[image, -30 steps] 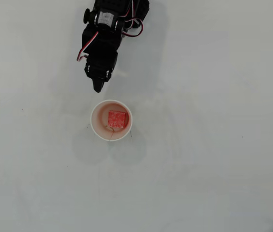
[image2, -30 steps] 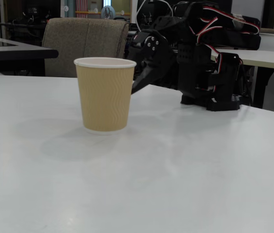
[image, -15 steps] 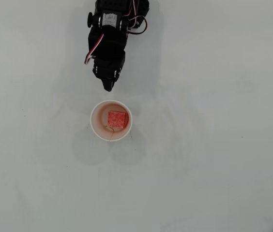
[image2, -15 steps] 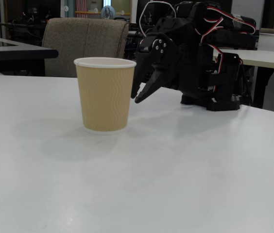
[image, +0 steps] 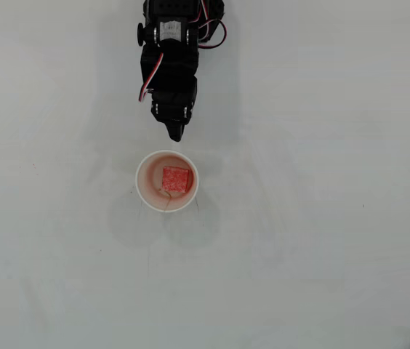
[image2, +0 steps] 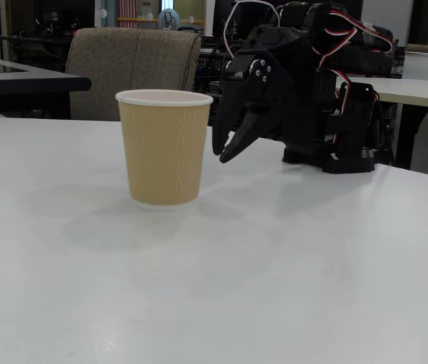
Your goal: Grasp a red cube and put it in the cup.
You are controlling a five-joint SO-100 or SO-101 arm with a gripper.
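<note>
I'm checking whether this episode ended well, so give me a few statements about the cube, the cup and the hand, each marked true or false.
1. The red cube lies inside the cup. True.
2. The hand grips the cup's rim. False: in the overhead view it sits beside the cup, clear of it.
3. The cup stands upright on the table. True.
4. The hand holds a second cube. False: its jaws are shut with nothing between them.
5. The cup's outside is red in the fixed view. False: it is tan with a white rim.
</note>
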